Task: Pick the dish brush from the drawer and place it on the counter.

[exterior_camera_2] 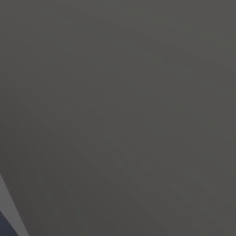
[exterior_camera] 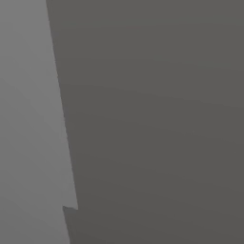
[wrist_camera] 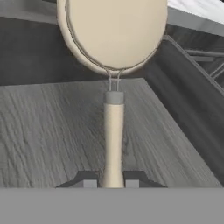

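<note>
The gripper [wrist_camera: 113, 180] is squeezed tight on the handle of the dish brush [wrist_camera: 114, 57] — its round head sticks out far in front, over the grey wood drawer [wrist_camera: 52, 127] floor. Now lift it straight up, slow (so the head misses the drawer wall on the right) — then go to the counter.
</note>
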### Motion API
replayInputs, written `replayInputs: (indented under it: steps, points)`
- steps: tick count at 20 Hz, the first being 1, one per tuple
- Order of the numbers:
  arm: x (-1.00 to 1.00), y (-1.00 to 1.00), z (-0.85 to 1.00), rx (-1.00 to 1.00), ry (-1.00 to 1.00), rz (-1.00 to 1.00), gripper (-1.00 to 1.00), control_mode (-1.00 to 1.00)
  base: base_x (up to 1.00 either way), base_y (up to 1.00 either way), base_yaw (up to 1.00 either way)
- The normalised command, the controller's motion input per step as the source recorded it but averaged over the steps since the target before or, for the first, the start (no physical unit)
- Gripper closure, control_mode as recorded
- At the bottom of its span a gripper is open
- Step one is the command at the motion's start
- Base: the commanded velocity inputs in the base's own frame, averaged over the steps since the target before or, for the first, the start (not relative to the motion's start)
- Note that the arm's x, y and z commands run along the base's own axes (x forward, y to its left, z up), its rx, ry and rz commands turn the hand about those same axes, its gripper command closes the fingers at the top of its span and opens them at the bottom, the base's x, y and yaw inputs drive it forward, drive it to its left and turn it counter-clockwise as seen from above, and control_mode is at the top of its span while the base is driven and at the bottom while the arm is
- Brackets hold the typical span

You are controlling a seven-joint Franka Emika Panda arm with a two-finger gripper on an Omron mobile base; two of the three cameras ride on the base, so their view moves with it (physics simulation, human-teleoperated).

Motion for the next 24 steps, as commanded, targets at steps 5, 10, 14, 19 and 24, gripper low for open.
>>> replayInputs:
  steps: [5, 10, 14, 19, 24]
  points:
    - [0.66, 0.0, 1.0, 0.13, 0.0, 0.08, 1.0, -1.0, 0.0, 0.0, 0.0]
    - [0.71, 0.03, 1.0, 0.15, 0.09, 0.06, 1.0, -1.0, 0.0, 0.0, 0.0]
    - [0.59, 0.09, 1.0, 0.15, 0.27, 0.05, 1.0, -1.0, 0.0, 0.0, 0.0]
    - [0.49, 0.54, 1.0, 0.1, 0.25, 0.02, 1.0, -1.0, 0.0, 0.0, 0.0]
    - [0.32, 0.63, 0.94, 0.06, 0.11, 0.05, 1.0, -1.0, 0.0, 0.0, 0.0]
